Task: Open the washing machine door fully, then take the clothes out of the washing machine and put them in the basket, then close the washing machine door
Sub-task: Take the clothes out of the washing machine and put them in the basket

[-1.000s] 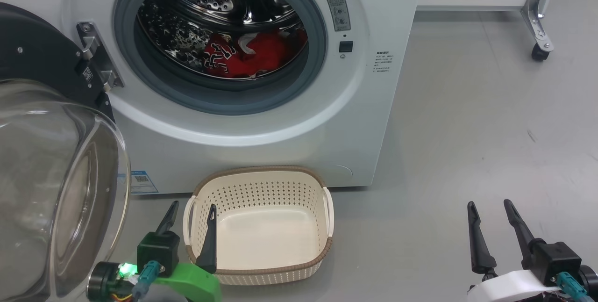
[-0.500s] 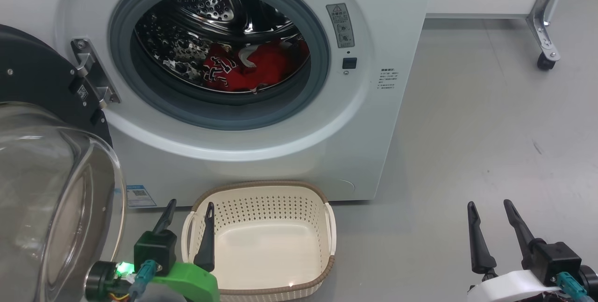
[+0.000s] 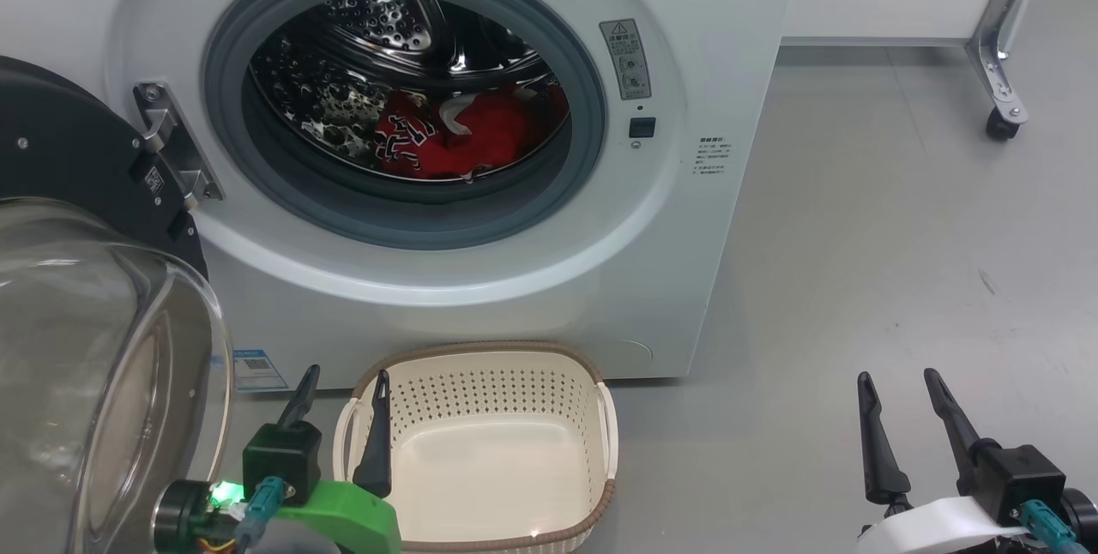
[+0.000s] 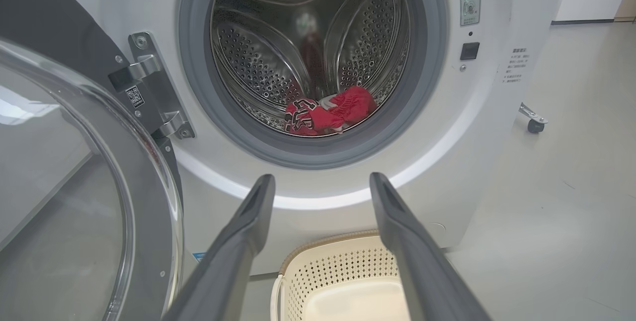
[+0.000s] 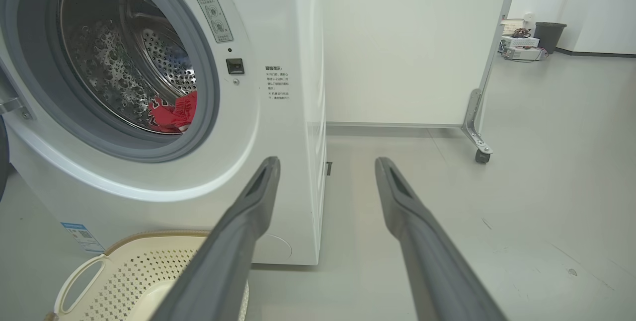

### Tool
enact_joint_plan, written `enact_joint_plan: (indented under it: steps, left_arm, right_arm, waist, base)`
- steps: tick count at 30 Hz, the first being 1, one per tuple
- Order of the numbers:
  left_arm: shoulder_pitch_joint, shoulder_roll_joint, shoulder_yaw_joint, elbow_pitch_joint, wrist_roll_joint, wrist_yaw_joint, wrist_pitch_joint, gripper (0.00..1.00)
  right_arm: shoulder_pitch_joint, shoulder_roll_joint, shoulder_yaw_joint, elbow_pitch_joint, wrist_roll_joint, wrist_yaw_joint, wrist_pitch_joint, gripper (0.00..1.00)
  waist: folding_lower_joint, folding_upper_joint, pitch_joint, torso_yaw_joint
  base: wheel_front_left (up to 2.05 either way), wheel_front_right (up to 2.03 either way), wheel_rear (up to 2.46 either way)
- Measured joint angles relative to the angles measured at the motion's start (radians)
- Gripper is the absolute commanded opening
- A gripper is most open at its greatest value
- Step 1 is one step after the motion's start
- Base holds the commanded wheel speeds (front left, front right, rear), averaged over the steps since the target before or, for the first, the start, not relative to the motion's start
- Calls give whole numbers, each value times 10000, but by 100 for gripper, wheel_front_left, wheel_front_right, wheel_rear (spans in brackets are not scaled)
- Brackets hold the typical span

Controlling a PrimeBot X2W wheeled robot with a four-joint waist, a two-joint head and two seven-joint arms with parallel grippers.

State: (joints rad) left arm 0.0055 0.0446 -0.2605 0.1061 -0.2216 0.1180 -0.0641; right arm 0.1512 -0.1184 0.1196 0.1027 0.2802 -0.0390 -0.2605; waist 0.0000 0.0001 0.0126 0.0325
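Note:
The white washing machine (image 3: 669,219) stands in front of me with its round mouth uncovered. Its door (image 3: 94,348) hangs swung out at the left on a steel hinge (image 3: 171,147), glass bowl bulging toward me. Red clothes (image 3: 459,134) with white and dark markings lie at the bottom of the steel drum, and the left wrist view shows the same clothes (image 4: 330,115). On the floor below the mouth sits the cream basket (image 3: 480,502), with nothing in it. My left gripper (image 3: 343,378) hovers open at the basket's left rim. My right gripper (image 3: 896,378) is open over bare floor, lower right.
A white partition on a metal leg with a caster (image 3: 999,121) stands at the back right. Grey floor (image 3: 901,262) spreads to the right of the machine. In the right wrist view a dark bin (image 5: 549,37) and boxes sit far off by the wall.
The whole head picture has slid down a little, so the camera has tilted up. Both grippers keep their places and stay open. The clothes and basket have not moved.

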Motion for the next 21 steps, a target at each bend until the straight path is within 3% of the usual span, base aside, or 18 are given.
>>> enact_joint_plan:
  steps: [21]
  left_arm:
    - [-60, 0, -107, 157, -349, 0, 92, 100]
  right_arm:
    - [-21, 13, 205, -40, 0, 77, 0, 100]
  waist:
    - [0, 0, 288, -100]
  base:
    - [0, 0, 0]
